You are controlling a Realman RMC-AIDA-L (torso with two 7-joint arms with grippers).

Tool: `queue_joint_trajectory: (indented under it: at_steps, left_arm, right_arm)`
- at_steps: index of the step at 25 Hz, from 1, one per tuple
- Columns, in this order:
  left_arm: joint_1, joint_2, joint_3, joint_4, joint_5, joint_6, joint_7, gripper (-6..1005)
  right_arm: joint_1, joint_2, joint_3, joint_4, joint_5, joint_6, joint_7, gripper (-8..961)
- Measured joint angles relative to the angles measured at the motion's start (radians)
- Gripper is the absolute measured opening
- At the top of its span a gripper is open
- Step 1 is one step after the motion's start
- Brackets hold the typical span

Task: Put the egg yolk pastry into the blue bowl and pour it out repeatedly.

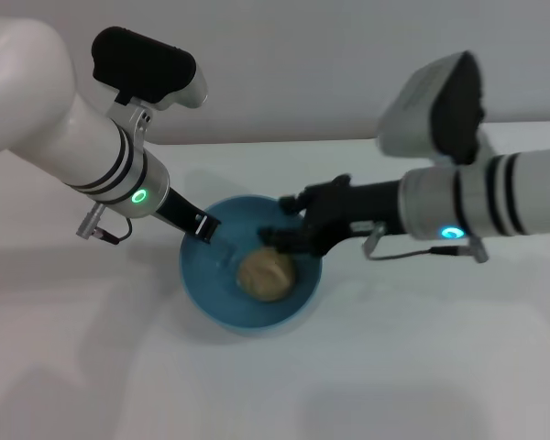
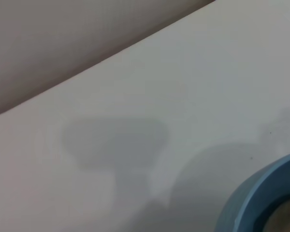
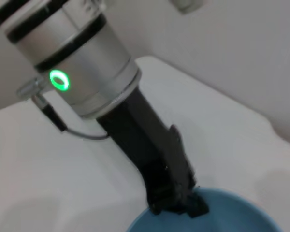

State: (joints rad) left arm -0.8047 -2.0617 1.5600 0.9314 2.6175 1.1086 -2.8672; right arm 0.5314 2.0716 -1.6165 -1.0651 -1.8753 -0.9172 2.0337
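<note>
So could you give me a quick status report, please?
Left claw shut on blue bowl rim. Right claw open over bowl's far rim. Egg yolk pastry inside bowl. Nothing in the way.

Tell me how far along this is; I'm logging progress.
Done: the small tan domed egg yolk pastry lies inside the glossy sky-blue round bowl on the white table. In hand: the left claw grips the bowl's rim; the open right claw hovers over the pastry at the opposite rim. Left: tipping the pastry out, then repeating.
</note>
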Motion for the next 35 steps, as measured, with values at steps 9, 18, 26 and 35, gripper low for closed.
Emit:
queue_joint_trajectory:
  at_steps: [9, 18, 26, 35]
  left_arm:
    - [0.015, 0.0, 0.001, 0.006, 0.002, -0.023, 0.0, 11]
    - [0.07, -0.001, 0.002, 0.038, -0.002, -0.134, 0.001, 11]
    - [0.182, -0.002, 0.047, 0.163, -0.061, -0.281, 0.002, 10]
    - [0.424, 0.0, 0.262, 0.359, -0.101, -0.668, 0.012, 10]
  right_arm:
    - [-0.237, 0.005, 0.177, -0.24, 0.048, 0.008, -0.004, 495]
    - [-0.335, 0.005, 0.314, -0.133, 0.083, 0.009, -0.081, 496]
    - [-0.357, 0.003, 0.355, 0.042, 0.336, 0.046, -0.328, 496]
    - [-0.371, 0.004, 0.453, 0.168, 0.553, 0.056, -0.499, 495]
